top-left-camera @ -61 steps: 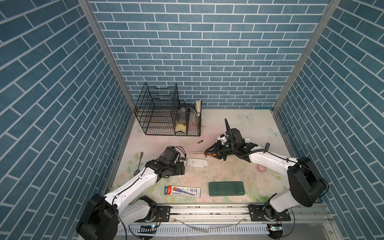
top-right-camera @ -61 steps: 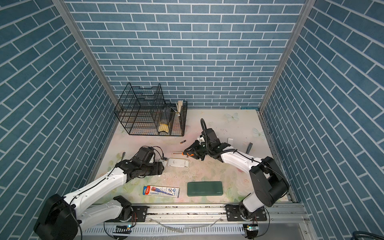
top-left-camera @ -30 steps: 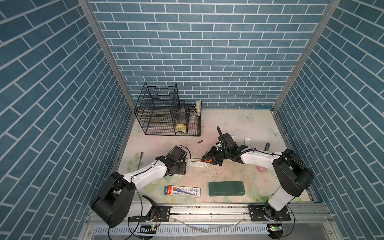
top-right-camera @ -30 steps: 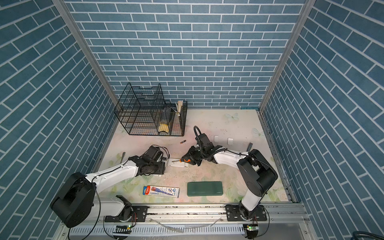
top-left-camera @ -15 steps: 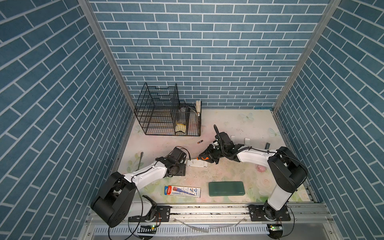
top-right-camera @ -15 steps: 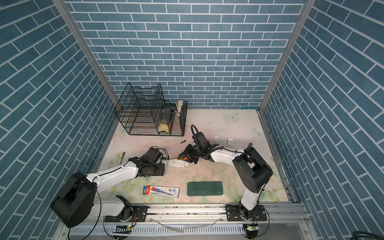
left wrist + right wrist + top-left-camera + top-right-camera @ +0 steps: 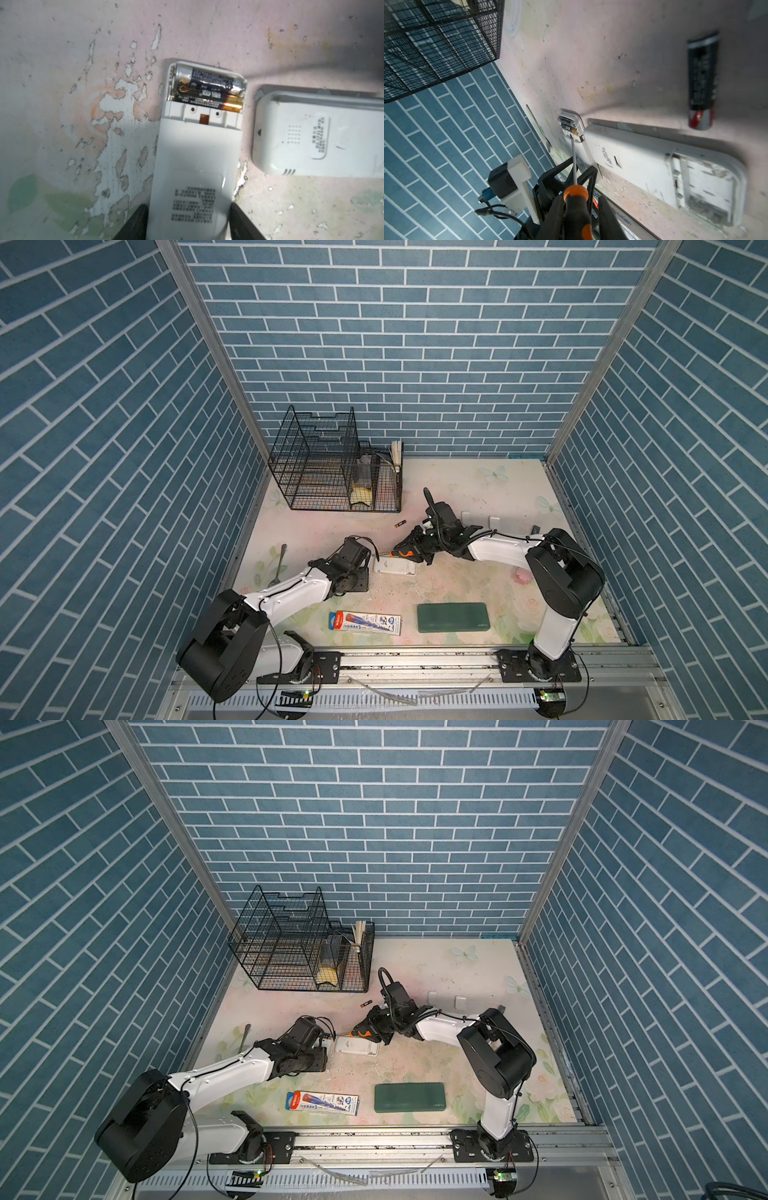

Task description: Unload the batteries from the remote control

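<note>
Right gripper, clamped on screwdriver, is bringing its tip toward the remote's batteries; left gripper straddles remote, grip unclear. Prying imminent.

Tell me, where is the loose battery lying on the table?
In both top views the loose battery lies alone on the table, just in front of the wire basket and behind the right gripper.

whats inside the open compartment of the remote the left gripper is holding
Two batteries lie side by side in the open bay of the remote, held by the left gripper. The screwdriver tip is nearing the bay's edge. Whatever lies under the batteries is covered.
</note>
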Motion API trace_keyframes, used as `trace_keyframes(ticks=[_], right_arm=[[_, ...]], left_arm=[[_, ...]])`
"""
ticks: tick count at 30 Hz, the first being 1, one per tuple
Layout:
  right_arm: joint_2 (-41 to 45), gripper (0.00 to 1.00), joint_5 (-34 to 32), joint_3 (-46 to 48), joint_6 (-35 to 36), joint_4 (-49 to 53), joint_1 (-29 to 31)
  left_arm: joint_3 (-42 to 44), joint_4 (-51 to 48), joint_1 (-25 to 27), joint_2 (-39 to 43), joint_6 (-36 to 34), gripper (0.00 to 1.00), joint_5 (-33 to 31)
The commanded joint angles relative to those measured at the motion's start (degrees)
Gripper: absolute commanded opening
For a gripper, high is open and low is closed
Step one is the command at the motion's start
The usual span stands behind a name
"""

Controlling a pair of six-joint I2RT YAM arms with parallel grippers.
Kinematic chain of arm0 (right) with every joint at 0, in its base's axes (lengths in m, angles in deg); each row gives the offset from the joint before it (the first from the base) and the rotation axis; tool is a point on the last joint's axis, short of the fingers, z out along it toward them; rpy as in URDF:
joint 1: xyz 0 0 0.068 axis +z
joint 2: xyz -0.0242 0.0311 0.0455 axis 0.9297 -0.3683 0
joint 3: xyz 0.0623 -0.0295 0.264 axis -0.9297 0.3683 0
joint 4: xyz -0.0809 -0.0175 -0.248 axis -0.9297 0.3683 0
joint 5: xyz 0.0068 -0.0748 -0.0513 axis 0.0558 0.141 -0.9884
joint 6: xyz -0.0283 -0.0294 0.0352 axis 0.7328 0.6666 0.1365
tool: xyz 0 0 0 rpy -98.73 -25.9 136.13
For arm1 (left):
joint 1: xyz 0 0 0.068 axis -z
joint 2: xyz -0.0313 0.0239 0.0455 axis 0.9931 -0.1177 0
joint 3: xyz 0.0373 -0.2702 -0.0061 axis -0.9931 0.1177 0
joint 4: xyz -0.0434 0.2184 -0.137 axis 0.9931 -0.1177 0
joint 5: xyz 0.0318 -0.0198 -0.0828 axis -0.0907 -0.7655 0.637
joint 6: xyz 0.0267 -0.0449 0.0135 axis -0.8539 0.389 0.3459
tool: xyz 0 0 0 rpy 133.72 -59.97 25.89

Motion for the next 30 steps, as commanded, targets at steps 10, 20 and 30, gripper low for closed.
trace_keyframes(ticks=[10, 20, 30], right_arm=[[-3.97, 0.00, 1.67, -3.31, -3.88, -4.34, 0.97], [-4.65, 0.00, 1.18, -3.35, -4.46, -6.01, 1.23], [-5.88, 0.00, 1.43, -3.69, -4.54, -6.66, 1.24]], left_arm=[[2.44, -1.72, 0.10, -0.45, 1.09, 0.59, 0.15], [2.78, -1.30, 0.10, 0.21, 0.77, 0.57, 0.63], [2.75, -1.19, 0.10, -0.12, 0.50, 0.56, 0.94]])
